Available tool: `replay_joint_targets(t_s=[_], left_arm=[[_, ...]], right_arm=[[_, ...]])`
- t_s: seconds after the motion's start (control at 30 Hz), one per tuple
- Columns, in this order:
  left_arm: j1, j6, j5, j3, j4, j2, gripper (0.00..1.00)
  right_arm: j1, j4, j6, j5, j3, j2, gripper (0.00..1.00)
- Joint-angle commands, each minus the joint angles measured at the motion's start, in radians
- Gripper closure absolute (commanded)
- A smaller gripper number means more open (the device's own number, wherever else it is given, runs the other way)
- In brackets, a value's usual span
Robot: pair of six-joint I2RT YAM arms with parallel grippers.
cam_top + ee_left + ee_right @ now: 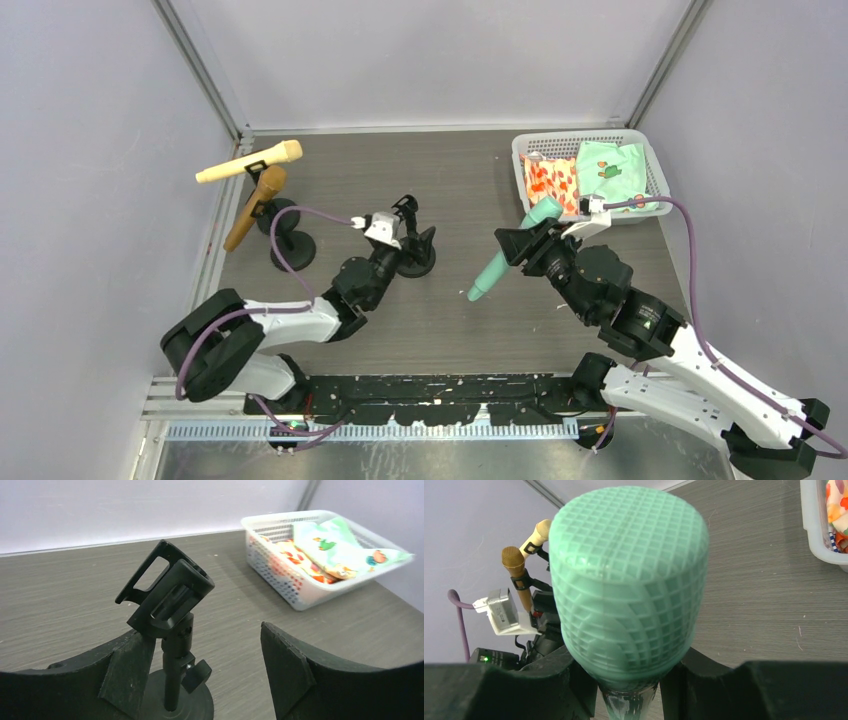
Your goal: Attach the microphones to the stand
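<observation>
Mint-green microphone (495,268): clamped in right gripper (522,243). Risk: tilted entry tips empty stand (170,595) (left gripper (205,667) fingers wide, straddling, not bracing it).

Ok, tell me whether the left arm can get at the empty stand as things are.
Probably yes: the left gripper is open with the empty stand right in front of it, and nothing lies between them.

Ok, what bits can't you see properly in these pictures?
Right wrist: the mint-green microphone fills the view, hiding most of its handle.
Left wrist: the base of the empty stand is cut by the bottom edge and left gripper.
Top: clips holding the cream-yellow microphone and golden-brown microphone are too small.
</observation>
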Motion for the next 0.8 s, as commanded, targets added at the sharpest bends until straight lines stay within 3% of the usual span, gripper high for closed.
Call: replay_joint_targets(t_s=[0.0, 0.3, 0.57, 0.77], left_arm=[[-0.039, 0.060, -0.311, 0.089, 0.002, 0.098, 0.23], [-0.050, 0.075, -0.405, 0.229, 0.041, 0.315, 0.33], [-0.050, 0.090, -0.415, 0.258, 0.045, 0.351, 0.56], [-0.050, 0.057, -0.312, 0.188, 0.028, 0.298, 0.80]], right_arm=[[-0.004, 0.019, 0.003, 0.020, 0.021, -0.025, 0.99], [-0.004, -0.049, -0.020, 0.058, 0.030, -0.087, 0.99], [-0.004, -0.085, -0.042, 0.085, 0.033, -0.113, 0.99], [-0.004, -0.035, -0.057, 0.091, 0.010, -0.126, 0.99]])
